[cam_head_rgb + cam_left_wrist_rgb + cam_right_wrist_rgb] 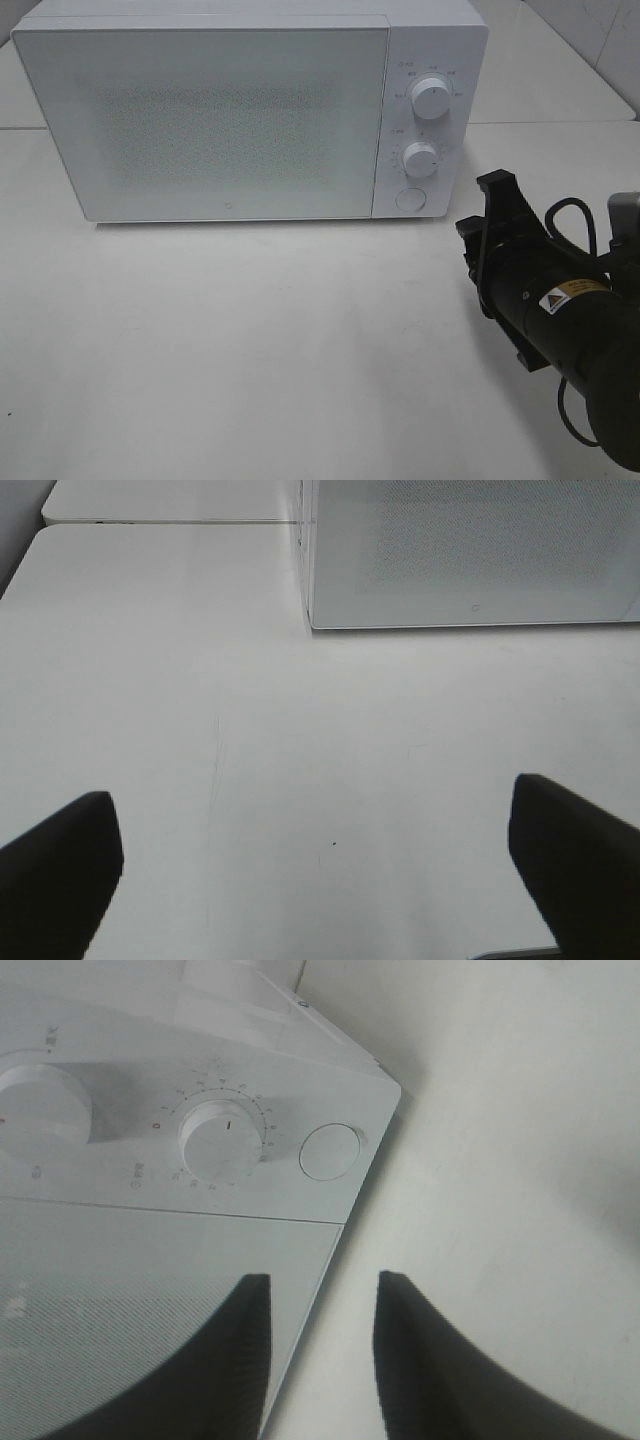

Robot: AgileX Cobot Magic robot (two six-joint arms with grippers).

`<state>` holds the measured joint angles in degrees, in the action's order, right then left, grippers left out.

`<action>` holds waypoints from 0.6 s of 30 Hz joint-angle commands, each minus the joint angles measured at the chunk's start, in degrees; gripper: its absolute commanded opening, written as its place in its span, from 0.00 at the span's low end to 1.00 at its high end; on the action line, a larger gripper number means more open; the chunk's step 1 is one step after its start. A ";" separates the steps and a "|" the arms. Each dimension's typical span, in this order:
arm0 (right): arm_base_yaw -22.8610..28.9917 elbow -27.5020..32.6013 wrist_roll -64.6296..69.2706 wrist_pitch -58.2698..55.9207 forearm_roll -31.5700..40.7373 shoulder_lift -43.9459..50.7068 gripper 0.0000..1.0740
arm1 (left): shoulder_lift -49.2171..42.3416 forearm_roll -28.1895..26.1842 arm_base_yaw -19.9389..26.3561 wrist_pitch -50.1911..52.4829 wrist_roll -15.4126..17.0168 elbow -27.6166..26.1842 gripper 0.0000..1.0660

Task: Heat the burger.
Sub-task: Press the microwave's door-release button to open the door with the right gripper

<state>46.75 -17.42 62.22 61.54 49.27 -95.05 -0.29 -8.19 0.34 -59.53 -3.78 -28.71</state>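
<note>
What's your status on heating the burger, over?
Left end effector open over table. Right end effector part open, empty, near microwave. Burger not in view; microwave door shut.

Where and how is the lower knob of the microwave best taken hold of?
Grip the lower knob by its round rim, coming straight at the microwave's front panel. It stands out as a short cylinder, so only its curved side gives two opposite faces.

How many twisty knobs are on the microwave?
2. The upper knob is near the top of the microwave's control panel; the lower knob sits just below it, above a flat round button. None seem hidden.
</note>
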 commanded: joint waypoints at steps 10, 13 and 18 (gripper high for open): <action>0.06 -0.34 14.95 -3.67 0.23 0.17 0.00 | -1.26 -0.34 0.06 0.17 0.06 0.34 0.97; 0.06 -1.26 14.55 -4.01 1.20 0.00 0.01 | -1.26 -0.34 0.06 0.17 0.06 0.34 0.97; -0.11 -3.32 14.55 -3.67 1.32 -2.35 0.01 | -1.26 -0.34 0.06 0.17 0.06 0.34 0.97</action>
<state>46.75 -20.34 76.83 57.64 50.53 -97.46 -0.29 -8.19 0.34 -59.53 -3.78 -28.71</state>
